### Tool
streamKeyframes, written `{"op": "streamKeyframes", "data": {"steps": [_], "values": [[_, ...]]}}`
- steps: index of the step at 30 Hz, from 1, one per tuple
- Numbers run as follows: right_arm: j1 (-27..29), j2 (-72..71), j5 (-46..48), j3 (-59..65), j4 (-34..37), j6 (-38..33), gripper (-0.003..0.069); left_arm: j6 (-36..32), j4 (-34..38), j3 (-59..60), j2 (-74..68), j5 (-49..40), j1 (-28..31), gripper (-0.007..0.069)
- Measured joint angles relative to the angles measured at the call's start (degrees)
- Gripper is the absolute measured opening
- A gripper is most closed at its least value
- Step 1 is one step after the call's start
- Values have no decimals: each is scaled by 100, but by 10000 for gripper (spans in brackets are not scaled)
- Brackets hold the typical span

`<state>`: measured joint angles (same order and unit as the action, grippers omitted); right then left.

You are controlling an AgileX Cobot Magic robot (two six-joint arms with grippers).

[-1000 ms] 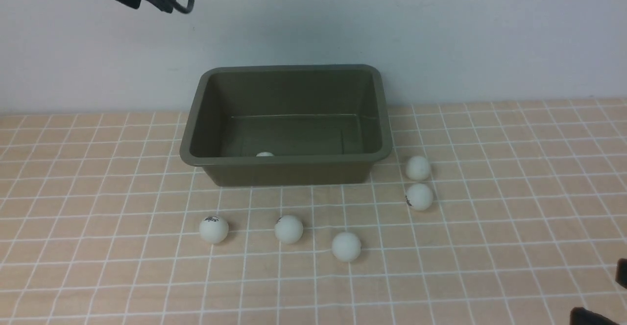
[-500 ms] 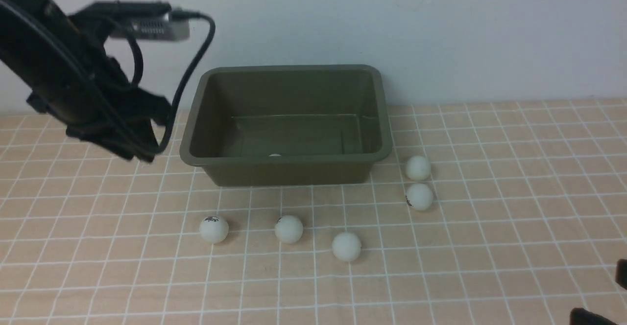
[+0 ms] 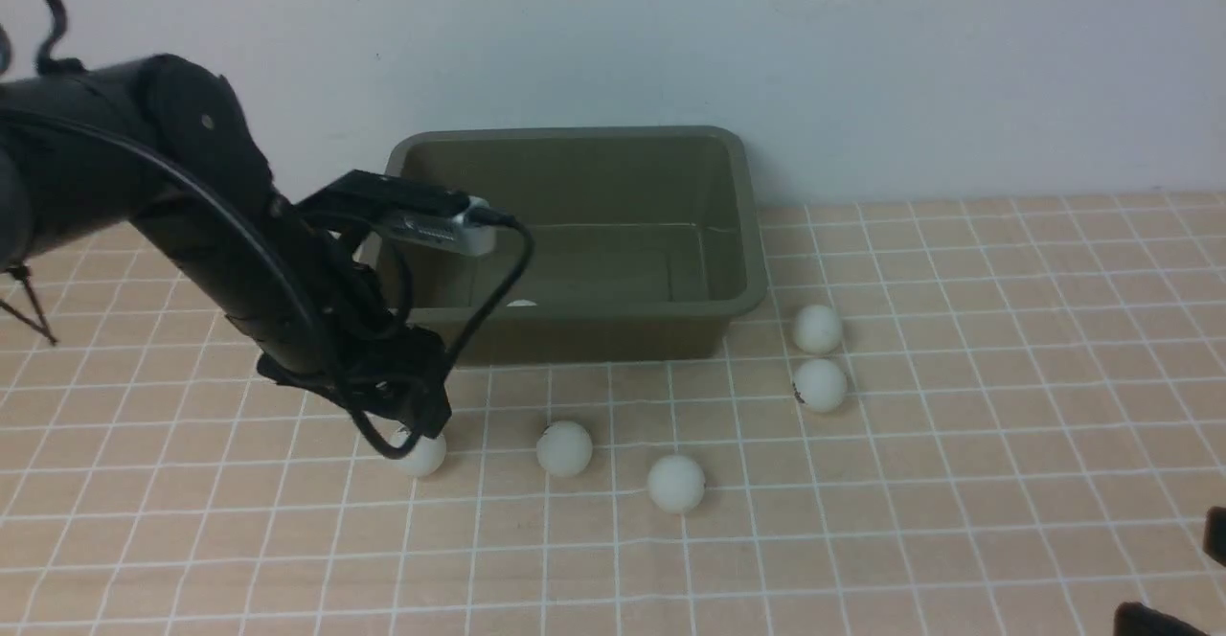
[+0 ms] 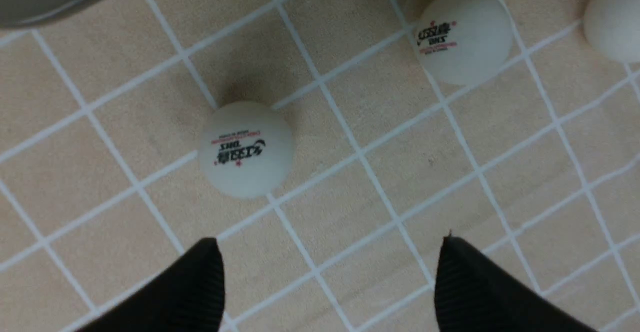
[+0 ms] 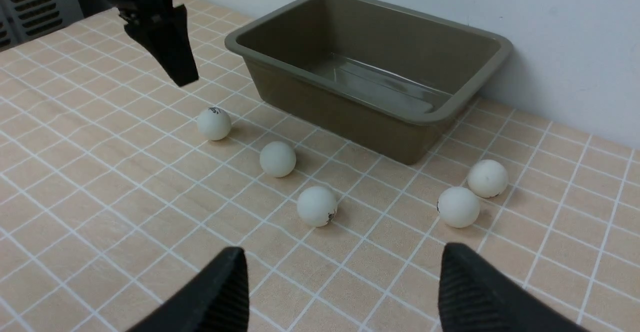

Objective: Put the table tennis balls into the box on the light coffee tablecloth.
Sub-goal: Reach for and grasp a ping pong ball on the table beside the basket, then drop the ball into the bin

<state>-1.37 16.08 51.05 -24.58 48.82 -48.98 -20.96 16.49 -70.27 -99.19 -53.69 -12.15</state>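
The rectangular olive-green plastic box [image 3: 753, 224] sits mouth-up against the pale wall [image 3: 862, 61], long side running left to right, with one small white table tennis ball [image 3: 521, 304] inside by its front wall. Five more lie in front on the peach-tan gridded tablecloth [image 3: 958, 483] (bare cloth all around). The left gripper [image 4: 330, 242] hangs spread over the leftmost ball [image 4: 246, 149]. The right gripper [image 5: 341, 250] is spread too, empty.

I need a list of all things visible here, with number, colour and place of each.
box: one, olive green, on the cloth near the wall.
cloth: one, light tan with white grid lines, under everything.
ball in the box: one, white, top showing over the front wall.
balls in front of the box: three, white, in a row.
balls at the box's right front corner: two, white, close together.
wall: one, white, behind the box.
left gripper: one, black, open, near the leftmost ball, not touching it.
right gripper: one, black, open, empty, over the cloth, front right.
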Motion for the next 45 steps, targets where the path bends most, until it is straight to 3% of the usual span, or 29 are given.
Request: {"op": "streamKeyframes", "data": {"steps": [6, 19, 22, 25, 28, 37, 45], "values": [[0, 0, 19, 0, 0, 0, 462, 840, -1030, 36, -529, 482, -301, 477], [0, 0, 61, 0, 0, 0, 462, 1101, -1187, 36, -1073, 1099, -516, 476], [0, 0, 61, 0, 0, 0, 462, 1178, -1265, 36, -1128, 1099, -516, 417], [0, 0, 61, 0, 0, 0, 462, 1180, -1403, -30, -1107, 1049, -516, 292], [0, 0, 61, 0, 0, 0, 462, 1180, -1443, -171, -1054, 896, -516, 301], [0, 0, 14, 0, 0, 0, 462, 938, -1242, -855, -614, -438, -523, 301], [0, 0, -145, 0, 0, 0, 462, 280, -403, -1400, -478, 341, -523, 301]]}}
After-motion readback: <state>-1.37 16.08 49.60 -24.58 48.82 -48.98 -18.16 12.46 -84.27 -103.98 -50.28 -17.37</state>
